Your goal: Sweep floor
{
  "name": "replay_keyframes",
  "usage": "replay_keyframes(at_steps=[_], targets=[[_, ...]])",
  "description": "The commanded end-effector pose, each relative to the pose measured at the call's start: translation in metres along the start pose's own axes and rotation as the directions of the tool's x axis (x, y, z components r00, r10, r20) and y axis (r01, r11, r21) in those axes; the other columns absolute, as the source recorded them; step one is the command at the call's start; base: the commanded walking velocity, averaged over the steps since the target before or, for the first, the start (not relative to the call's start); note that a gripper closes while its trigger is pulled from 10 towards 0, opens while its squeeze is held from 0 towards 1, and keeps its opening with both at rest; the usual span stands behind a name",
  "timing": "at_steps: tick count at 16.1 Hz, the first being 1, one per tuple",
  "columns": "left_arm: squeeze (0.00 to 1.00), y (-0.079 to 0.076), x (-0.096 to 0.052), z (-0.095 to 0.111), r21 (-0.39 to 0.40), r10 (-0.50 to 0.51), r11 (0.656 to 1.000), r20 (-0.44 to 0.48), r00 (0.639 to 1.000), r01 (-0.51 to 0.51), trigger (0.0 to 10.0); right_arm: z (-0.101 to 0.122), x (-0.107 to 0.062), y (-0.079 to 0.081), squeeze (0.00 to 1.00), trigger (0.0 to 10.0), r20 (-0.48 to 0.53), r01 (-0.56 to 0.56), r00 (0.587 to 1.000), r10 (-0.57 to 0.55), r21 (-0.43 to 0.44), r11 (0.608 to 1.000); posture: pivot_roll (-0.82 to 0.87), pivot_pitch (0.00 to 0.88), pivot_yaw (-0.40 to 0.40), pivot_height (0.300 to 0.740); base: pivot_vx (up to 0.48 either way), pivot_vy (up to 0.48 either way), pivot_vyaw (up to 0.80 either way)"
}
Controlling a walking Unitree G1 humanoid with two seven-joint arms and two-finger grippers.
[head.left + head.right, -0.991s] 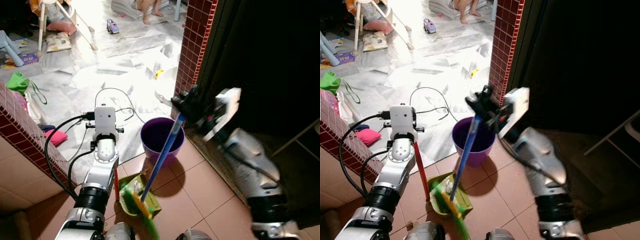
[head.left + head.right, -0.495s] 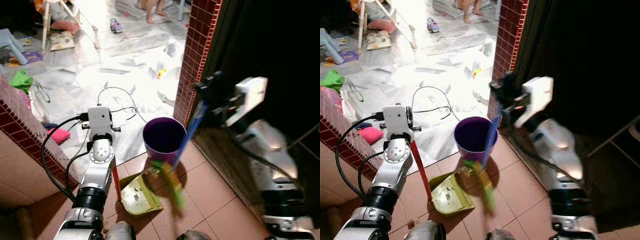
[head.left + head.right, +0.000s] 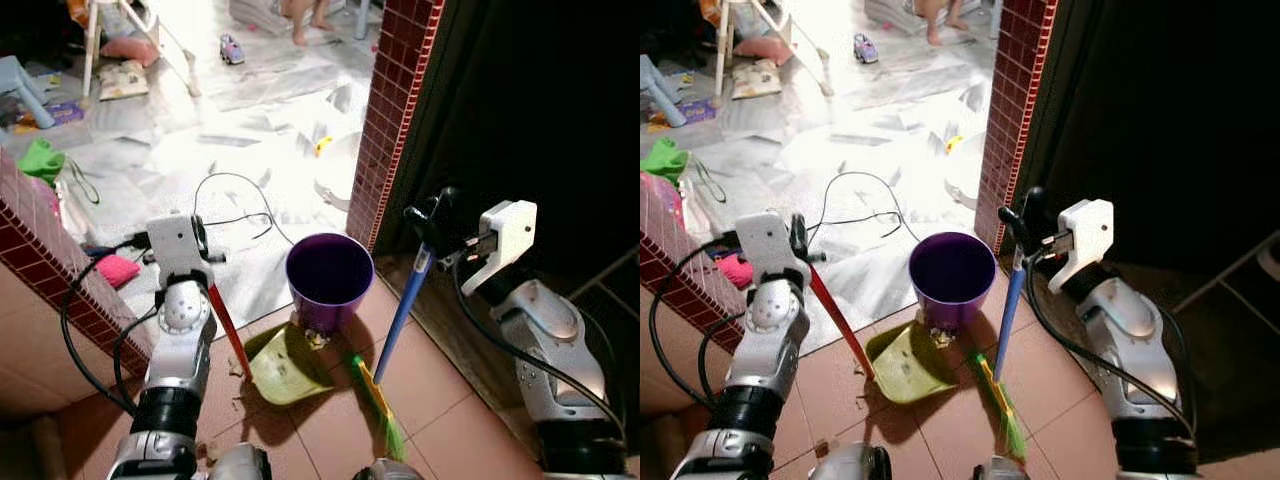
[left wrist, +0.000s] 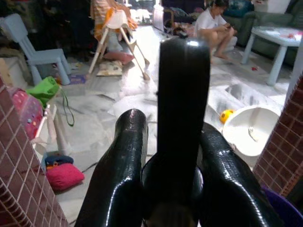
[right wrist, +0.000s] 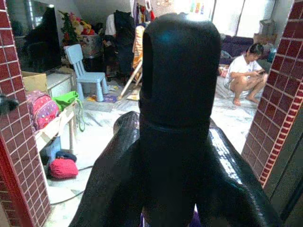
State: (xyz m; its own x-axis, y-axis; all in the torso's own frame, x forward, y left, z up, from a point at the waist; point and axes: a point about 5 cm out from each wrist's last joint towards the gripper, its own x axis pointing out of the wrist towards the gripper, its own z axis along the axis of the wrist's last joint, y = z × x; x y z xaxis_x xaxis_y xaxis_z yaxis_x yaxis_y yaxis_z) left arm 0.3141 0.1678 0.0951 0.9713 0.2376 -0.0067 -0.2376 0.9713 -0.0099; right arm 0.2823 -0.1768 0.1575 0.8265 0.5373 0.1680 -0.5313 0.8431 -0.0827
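Observation:
My left gripper (image 3: 198, 240) is shut on the black top of the dustpan's red handle (image 3: 228, 330). The green dustpan (image 3: 280, 352) lies on the brown tiles just in front of the purple bucket (image 3: 328, 275). My right gripper (image 3: 432, 220) is shut on the top of the broom's blue handle (image 3: 404, 312), which stands nearly upright. The broom's green bristles (image 3: 385, 412) rest on the floor right of the dustpan. Small crumbs (image 3: 316, 338) lie by the bucket's base. In both wrist views a black handle end (image 4: 182, 109) (image 5: 179, 123) sits between the fingers.
A red brick pillar (image 3: 395, 110) stands behind the bucket, with a dark doorway to its right. A low brick wall (image 3: 40, 250) is at my left. A black cable (image 3: 235, 200), a white basin (image 3: 335, 175) and toys lie on the marble floor. A person (image 4: 215, 23) sits farther back.
The right arm swung the broom from over the dustpan out to the right; its bristles now rest on the floor beside it. The dustpan slid closer to the bucket.

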Motion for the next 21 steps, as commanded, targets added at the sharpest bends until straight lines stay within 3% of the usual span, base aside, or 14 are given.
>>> replay_keyframes(at_steps=[1,4,8,9,10,12,14,17,19,21], targets=[[0.00,-0.001,0.002,0.004,0.030,-0.016,0.999,0.015,1.000,0.015,10.0,0.009,0.008,0.002,0.00,10.0,0.058,-0.003,0.998,0.006,-0.048,0.999,-0.17,0.000,0.003,0.740,0.000,0.000,0.00],[0.00,-0.016,0.001,-0.005,0.083,-0.082,0.993,-0.038,0.996,0.085,10.0,0.003,0.029,0.021,0.00,10.0,0.097,-0.037,0.994,0.040,-0.029,0.999,-0.15,0.000,0.006,0.740,0.000,0.000,0.00],[0.00,-0.034,0.002,-0.007,0.057,-0.142,0.988,-0.051,0.989,0.145,10.0,-0.003,0.051,0.049,0.00,10.0,0.133,-0.125,0.984,0.117,0.059,0.990,-0.13,0.000,-0.002,0.740,0.000,0.000,0.00],[0.00,-0.043,0.000,-0.007,0.047,-0.165,0.985,-0.057,0.985,0.168,10.0,-0.002,0.054,0.057,0.00,10.0,0.142,-0.176,0.978,0.152,0.176,0.969,-0.13,0.000,-0.006,0.740,0.000,0.000,0.00],[0.00,-0.046,-0.001,-0.007,0.041,-0.180,0.982,-0.056,0.982,0.183,10.0,-0.002,0.054,0.059,0.00,10.0,0.139,-0.200,0.975,0.171,0.232,0.952,-0.13,0.000,-0.006,0.740,0.000,0.000,0.00],[0.00,-0.050,-0.003,-0.010,0.039,-0.200,0.978,-0.068,0.977,0.203,10.0,-0.001,0.041,0.058,0.00,10.0,0.115,-0.325,0.945,0.305,0.386,0.863,-0.15,0.000,-0.005,0.740,0.000,0.000,0.00],[0.00,-0.050,-0.005,-0.013,0.036,-0.205,0.978,-0.070,0.976,0.208,10.0,0.003,0.030,0.049,0.00,10.0,0.104,-0.366,0.929,0.356,0.410,0.835,-0.15,0.000,-0.003,0.740,0.000,0.000,0.00],[0.00,-0.043,-0.002,-0.011,0.035,-0.188,0.981,-0.054,0.981,0.190,10.0,0.024,0.027,0.032,0.00,10.0,0.129,-0.369,0.929,0.348,0.423,0.828,-0.16,0.000,0.000,0.740,0.000,0.000,0.00],[0.00,-0.036,0.002,-0.008,0.027,-0.161,0.986,-0.036,0.986,0.162,10.0,0.040,0.027,0.022,0.00,10.0,0.151,-0.351,0.937,0.316,0.386,0.853,-0.18,0.000,0.001,0.740,0.000,0.000,0.00],[0.00,-0.031,0.005,-0.007,0.021,-0.140,0.990,-0.035,0.990,0.140,10.0,0.050,0.020,0.020,0.00,10.0,0.161,-0.374,0.927,0.338,0.390,0.841,-0.18,0.000,0.000,0.740,0.000,0.000,0.00]])
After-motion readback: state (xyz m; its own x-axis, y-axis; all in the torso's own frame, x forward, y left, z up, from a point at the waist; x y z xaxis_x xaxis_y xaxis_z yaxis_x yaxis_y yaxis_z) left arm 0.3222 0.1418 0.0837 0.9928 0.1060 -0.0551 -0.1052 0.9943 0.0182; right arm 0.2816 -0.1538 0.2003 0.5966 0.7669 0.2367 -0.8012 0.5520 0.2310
